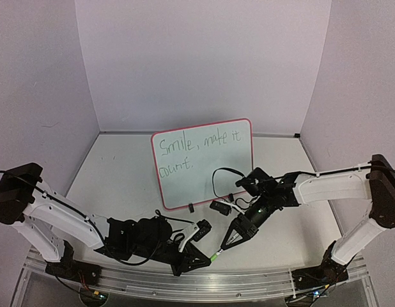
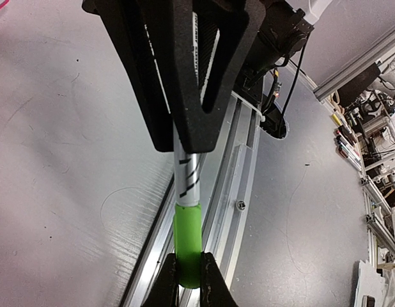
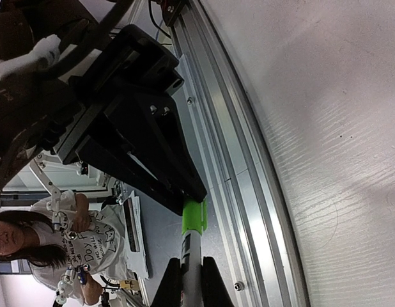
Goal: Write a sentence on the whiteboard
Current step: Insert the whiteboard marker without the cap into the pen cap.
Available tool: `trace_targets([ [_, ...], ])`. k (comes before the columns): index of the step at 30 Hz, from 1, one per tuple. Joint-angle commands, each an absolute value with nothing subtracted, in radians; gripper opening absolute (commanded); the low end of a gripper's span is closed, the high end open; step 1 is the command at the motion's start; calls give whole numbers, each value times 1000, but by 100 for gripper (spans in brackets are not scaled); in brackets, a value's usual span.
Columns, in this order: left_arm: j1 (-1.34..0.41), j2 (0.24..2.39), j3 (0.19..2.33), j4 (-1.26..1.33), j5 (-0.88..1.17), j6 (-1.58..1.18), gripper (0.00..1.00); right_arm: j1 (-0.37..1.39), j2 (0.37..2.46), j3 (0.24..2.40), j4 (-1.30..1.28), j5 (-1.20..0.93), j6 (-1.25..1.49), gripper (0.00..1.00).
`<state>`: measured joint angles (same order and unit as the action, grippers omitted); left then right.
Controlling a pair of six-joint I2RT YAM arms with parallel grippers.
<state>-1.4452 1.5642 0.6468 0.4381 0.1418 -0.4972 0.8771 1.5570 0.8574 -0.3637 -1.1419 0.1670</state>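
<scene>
While left gripper pinches green cap and right gripper clamps marker barrel, whiteboard looks light, tippy; grip its rim.

Board behind, marker in front.
The whiteboard stands midway on the surface, perhaps leaning back; nearer the front edge, the marker sits between the left claw on its left and the right claw on its right.

The right gripper and left gripper both clamp the green-capped marker.
</scene>
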Motion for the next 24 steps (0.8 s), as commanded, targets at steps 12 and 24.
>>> trace_targets([
  [12,-1408,1531,735,715,137,-477,0,923,1552,916,-261,-1217,150,0],
  [24,-1386,1549,774,750,195,-500,0,940,1542,908,-241,-1220,147,0],
])
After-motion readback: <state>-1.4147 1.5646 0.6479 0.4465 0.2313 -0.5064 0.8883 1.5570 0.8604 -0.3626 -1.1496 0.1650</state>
